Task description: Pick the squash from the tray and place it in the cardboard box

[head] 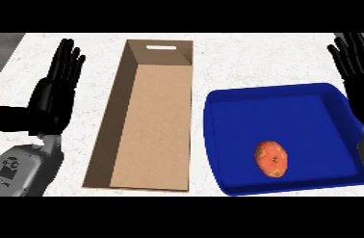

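1. Since the squash point(272, 158) lies in the near part of the blue tray point(284, 92), it sits closer to the robot than the right hand point(348, 59) and inward of it, toward the robot's left. That hand is the nearer of the two.
2. Its long axis runs roughly away from the robot, tipped only a little, so it lies nearly in line with the right hand's upright fingers rather than across them.
3. Right hand: fingers straight and spread, showing at the view's right edge by the tray's far right corner. It holds nothing and touches nothing I can make out.
4. Left hand point(60, 83): likewise released, fingers straight, resting at the view's left and holding nothing. The squash is well apart from it, with the cardboard box point(153, 126) and the tray's left wall between.
5. The box stands on the bench point(220, 54) just beside the tray, to the left of the right hand, and nothing lies in it.
6. Judgement: the pick has not begun. The coming move probably asks the right hand to draw back toward the robot and inward over the tray, then close across the squash's short width.
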Tool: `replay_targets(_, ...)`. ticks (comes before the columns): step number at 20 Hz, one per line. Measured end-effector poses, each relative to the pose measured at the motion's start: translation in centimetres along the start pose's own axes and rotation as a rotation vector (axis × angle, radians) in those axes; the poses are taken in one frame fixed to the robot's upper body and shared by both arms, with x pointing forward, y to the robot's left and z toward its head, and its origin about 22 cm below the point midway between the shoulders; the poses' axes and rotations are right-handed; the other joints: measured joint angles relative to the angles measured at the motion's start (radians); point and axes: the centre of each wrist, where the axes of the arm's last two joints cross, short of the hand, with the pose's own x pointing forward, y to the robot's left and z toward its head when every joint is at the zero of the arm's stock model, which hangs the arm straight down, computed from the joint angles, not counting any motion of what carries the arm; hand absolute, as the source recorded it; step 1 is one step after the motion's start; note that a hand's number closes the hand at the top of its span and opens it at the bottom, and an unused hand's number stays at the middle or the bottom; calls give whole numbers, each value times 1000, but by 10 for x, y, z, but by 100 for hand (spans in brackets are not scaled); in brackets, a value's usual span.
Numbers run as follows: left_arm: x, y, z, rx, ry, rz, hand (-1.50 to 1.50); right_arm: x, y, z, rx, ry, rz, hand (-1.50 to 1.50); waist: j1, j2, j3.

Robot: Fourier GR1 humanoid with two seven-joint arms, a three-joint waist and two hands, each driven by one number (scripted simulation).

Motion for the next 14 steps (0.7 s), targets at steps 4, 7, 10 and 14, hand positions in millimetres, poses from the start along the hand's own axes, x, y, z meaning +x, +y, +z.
replay_targets(4, -18, 28, 8, 45, 97, -162, 0, -12, 9, 18, 126, 2, -76, -150, 18, 0, -6)
replay_targets(7, -37, 59, 22, 102, 209, -309, 0, -3, 9, 20, 283, -50, -37, -150, 29, -6, -11)
replay_targets(10, -52, 78, 37, 131, 301, -388, 0, 11, -3, 23, 422, -122, 216, -150, 30, -5, -12)
replay_targets(14, -61, 94, 48, 156, 359, -460, 0, -38, -3, 73, 495, -138, 116, -150, 37, 6, -6)
